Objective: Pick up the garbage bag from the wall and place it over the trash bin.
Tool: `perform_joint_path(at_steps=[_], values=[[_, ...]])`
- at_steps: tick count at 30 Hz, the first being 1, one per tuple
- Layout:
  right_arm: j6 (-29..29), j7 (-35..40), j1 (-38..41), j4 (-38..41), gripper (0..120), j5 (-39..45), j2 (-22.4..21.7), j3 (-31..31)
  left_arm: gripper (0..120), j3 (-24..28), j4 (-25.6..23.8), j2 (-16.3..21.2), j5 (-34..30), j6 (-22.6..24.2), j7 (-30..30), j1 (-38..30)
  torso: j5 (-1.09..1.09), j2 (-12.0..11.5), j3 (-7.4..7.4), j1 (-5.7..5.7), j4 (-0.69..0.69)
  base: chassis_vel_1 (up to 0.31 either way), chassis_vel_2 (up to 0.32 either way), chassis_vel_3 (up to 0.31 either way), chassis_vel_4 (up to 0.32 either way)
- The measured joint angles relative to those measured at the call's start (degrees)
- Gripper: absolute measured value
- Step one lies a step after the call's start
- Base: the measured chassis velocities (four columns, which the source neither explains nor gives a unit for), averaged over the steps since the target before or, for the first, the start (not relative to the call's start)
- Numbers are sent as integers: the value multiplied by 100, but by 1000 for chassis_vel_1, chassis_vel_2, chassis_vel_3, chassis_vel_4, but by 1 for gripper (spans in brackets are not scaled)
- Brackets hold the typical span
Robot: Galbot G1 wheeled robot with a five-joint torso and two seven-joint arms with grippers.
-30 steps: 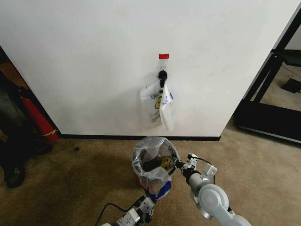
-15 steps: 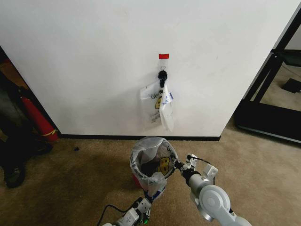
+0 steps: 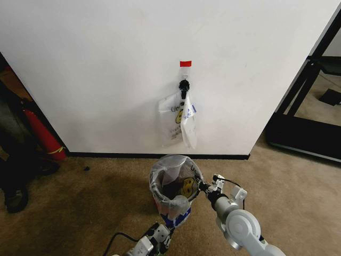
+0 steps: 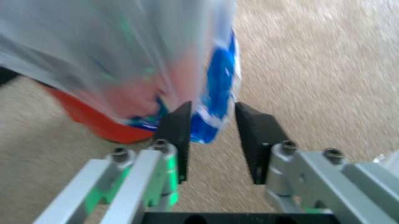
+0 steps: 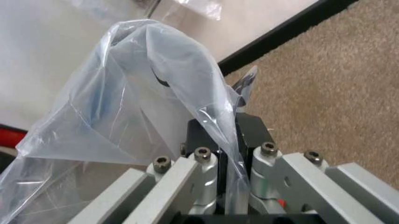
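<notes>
The garbage bag (image 3: 171, 181) lies draped over the trash bin (image 3: 169, 193) on the carpet in front of the wall (image 3: 106, 64). Its smiley print shows inside the rim. My right gripper (image 3: 202, 186) is at the bin's right rim, shut on a fold of the bag's plastic (image 5: 187, 74). My left gripper (image 3: 161, 234) is low at the near side of the bin and open. The bag's blue lower edge (image 4: 218, 88) hangs at its fingertips (image 4: 179, 126), beside the bin's red base (image 4: 93, 119).
More bags (image 3: 180, 120) hang from a black hook (image 3: 184, 85) under a red tape mark (image 3: 185, 63). A red fire extinguisher (image 3: 42, 133) leans at the left, and a black frame (image 3: 298, 101) stands at the right. Carpet lies open around the bin.
My left gripper has shifted slightly, and the bag's near edge has settled lower over the bin. The right gripper has held its place.
</notes>
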Motion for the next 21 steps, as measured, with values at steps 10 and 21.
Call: perform_joint_path(at_steps=[10, 21], values=[[87, -85, 136, -286, 1, -265, -5, -69, 72, -1226, -1296, 524, -946, 77, -387, 120, 0, -1, 0, 0, -2, 0, 0, 0, 0], [130, -102, 201, -265, 1, -495, -10, -200, 51, -295, -1659, 612, -3560, 2110, -1593, -2232, 1, -1, 0, 0, -1, 0, 0, 0, 0]])
